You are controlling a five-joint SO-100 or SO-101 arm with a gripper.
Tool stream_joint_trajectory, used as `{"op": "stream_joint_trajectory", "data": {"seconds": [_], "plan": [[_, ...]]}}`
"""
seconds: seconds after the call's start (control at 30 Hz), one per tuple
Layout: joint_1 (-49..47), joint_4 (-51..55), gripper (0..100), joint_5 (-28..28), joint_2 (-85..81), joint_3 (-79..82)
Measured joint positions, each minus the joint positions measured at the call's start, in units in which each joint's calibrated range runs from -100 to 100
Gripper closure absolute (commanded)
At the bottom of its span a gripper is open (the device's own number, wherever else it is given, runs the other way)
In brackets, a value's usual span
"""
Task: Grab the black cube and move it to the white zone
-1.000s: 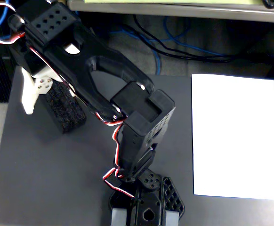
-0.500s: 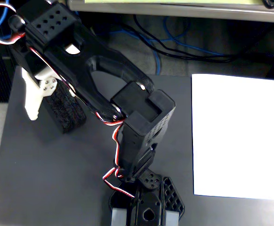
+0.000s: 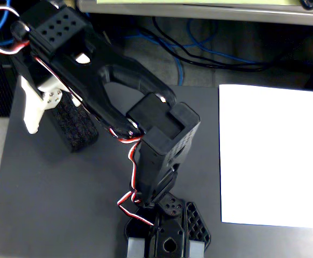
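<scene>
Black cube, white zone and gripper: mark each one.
black cube (image 3: 76,129), fixed view, its spongy side face.
white zone (image 3: 269,156), fixed view, middle of the sheet.
gripper (image 3: 49,115), fixed view, between white finger and block.

The single fixed view looks almost straight down from above the table (image 3: 49,204), fairly close. The arm's base (image 3: 167,236) sits at the bottom centre of the frame. The sheet (image 3: 269,156) fills the right side, and cables (image 3: 199,48) cross the top.

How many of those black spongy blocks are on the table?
1. The black cube lies at the table's left side in the fixed view, partly under the arm, beside the white gripper finger. The arm covers some tabletop, so another could be hidden. None sits on the white zone.
</scene>
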Motion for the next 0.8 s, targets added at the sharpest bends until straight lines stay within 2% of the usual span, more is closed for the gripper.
{"op": "stream_joint_trajectory", "data": {"seconds": [0.23, 0.43, 0.8], "plan": [[1.4, -8.22, 67, 0.0, -0.17, 8.14], [5.32, -9.24, 67, 0.52, -0.08, 8.23], [5.32, -9.33, 67, 0.94, 0.0, 8.23]]}}
